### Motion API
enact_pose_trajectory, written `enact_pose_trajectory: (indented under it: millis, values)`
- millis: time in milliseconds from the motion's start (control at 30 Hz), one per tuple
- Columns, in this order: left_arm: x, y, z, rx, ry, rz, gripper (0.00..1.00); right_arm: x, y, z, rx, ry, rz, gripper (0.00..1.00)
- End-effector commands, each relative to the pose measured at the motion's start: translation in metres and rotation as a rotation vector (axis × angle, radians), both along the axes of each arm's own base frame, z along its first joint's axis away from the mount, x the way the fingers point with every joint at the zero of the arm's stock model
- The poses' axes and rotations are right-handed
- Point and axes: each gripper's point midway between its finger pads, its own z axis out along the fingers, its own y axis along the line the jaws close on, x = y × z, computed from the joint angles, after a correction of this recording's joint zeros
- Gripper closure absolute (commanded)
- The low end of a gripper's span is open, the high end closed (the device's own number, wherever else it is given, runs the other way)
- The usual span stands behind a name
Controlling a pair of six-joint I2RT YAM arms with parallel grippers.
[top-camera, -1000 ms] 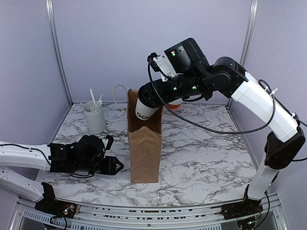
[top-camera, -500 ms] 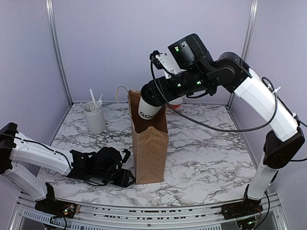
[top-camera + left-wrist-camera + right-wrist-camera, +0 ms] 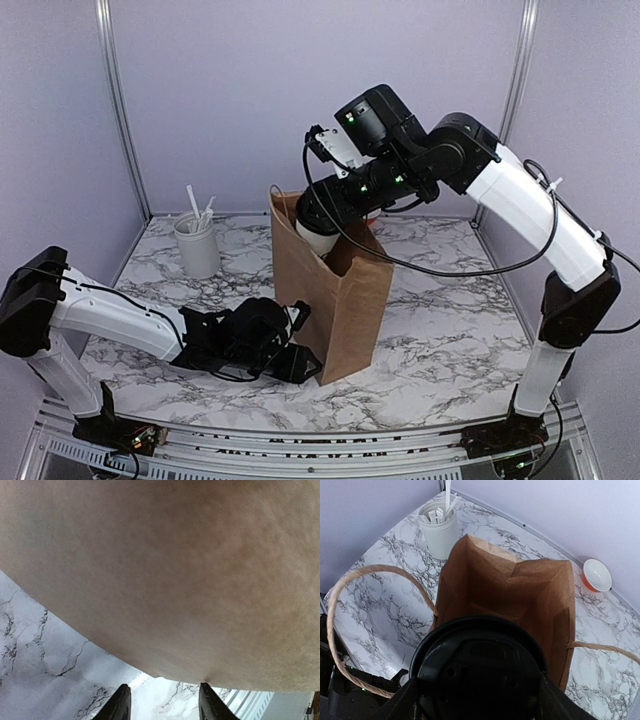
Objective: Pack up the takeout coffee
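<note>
Top view
Bag: a brown paper bag [image 3: 340,290] stands mid-table, tilted, with its mouth open.
Coffee: the takeout coffee [image 3: 318,241] sits in the bag's mouth, its white side partly below the rim.
Right claw: the right gripper [image 3: 322,226] reaches in from above and is clamped on the cup.
Left claw: the left gripper [image 3: 303,364] lies low at the bag's near bottom corner; contact with the bag cannot be told from here.
Holder: a white utensil holder [image 3: 198,250] with white utensils upright in it stands back left, well apart from the bag.
Surface: marble-patterned table [image 3: 440,320].
Room: lavender walls [image 3: 220,100].

Left wrist view
Bag: its brown side fills most of the picture, close ahead.
Left claw: the fingertips [image 3: 121,705] stand apart with only table between them, holding nothing.

Right wrist view
Coffee: the black lid fills the bottom edge, with a finger on either side.
Bag: it is open below the cup, and its rope handles [image 3: 350,587] loop out to both sides.
Bowl: an orange bowl [image 3: 596,575], white inside, sits by the back wall.
</note>
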Motion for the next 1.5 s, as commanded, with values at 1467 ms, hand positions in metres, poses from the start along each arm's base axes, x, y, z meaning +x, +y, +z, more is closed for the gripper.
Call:
enact_pose_trajectory:
  millis: [1467]
  values:
    - [0.057,0.089,0.317,-0.596,-0.335,0.206,0.40,0.035,0.010,-0.073,-0.064,0.172,-0.040,0.32]
